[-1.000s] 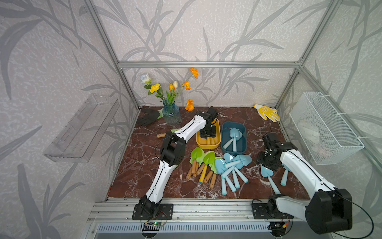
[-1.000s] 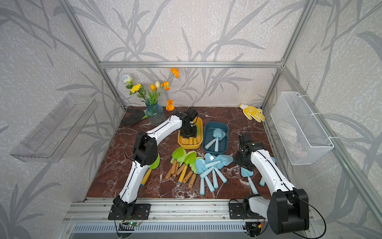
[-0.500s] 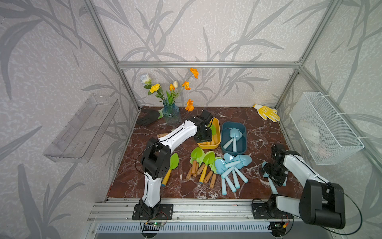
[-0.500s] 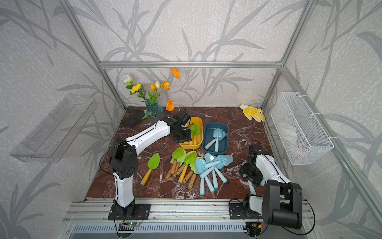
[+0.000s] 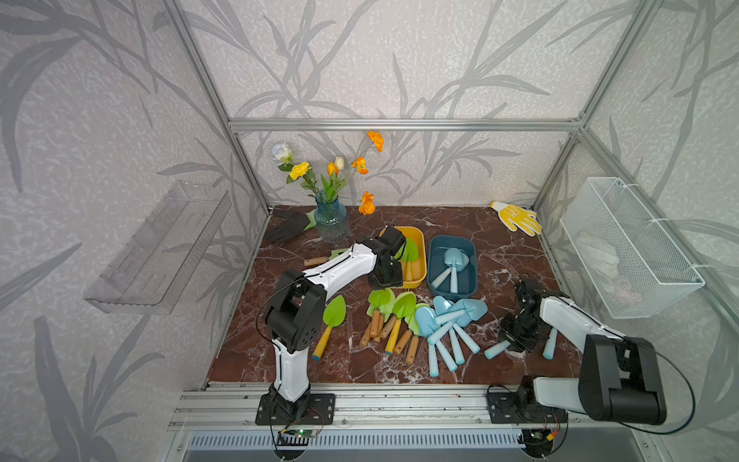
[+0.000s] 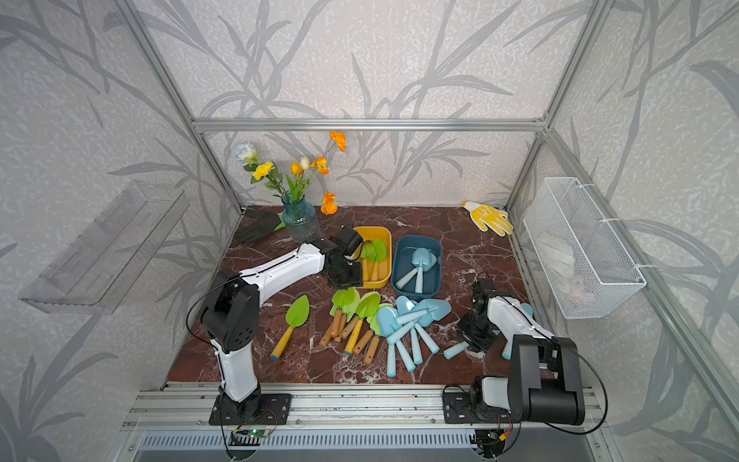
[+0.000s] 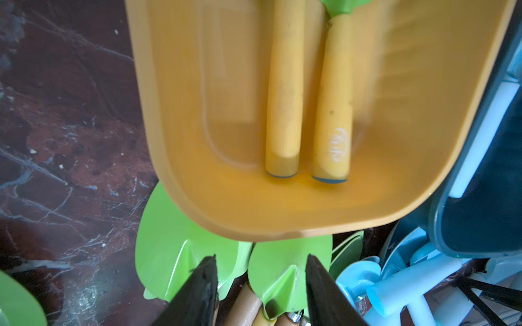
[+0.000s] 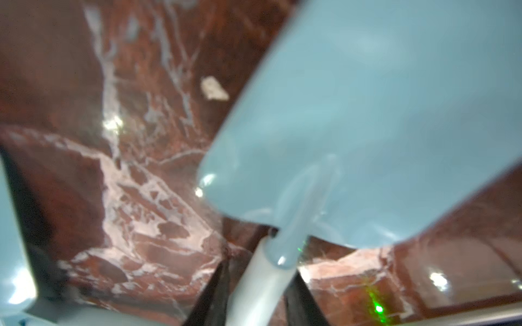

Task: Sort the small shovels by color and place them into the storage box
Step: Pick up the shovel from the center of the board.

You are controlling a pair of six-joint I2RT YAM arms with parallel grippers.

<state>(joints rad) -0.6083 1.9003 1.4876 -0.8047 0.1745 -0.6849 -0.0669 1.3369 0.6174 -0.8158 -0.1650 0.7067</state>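
Right gripper (image 8: 258,272) is clamped on the handle of a blue shovel (image 8: 367,127), low over the table (image 5: 280,352) at 4 o'clock (12 = back wall). Can't tell if the blade is off the surface. Left gripper (image 7: 260,258) has its jaws apart and empty, hanging over the green pile (image 5: 404,306) at the near edge of the yellow bin (image 7: 254,214).

Done:
- yellow bin, 12 o'clock: two green shovels (image 6: 379,251)
- blue bin (image 5: 466,280), 1 o'clock: two blue shovels (image 5: 456,258)
- colours correct so far

Left:
- green pile, 6 o'clock: roughly six, overlapping, exact count unclear
- lone green shovel (image 5: 335,312), 8 o'clock
- blue pile (image 5: 452,316), 5 o'clock: about six, fanned and stacked
- spare blue shovel (image 5: 550,346), partly under the right arm, 4 o'clock
- the one in the grip

My estimate is about a quarter through. The bins look small for the load, so room may get tight.
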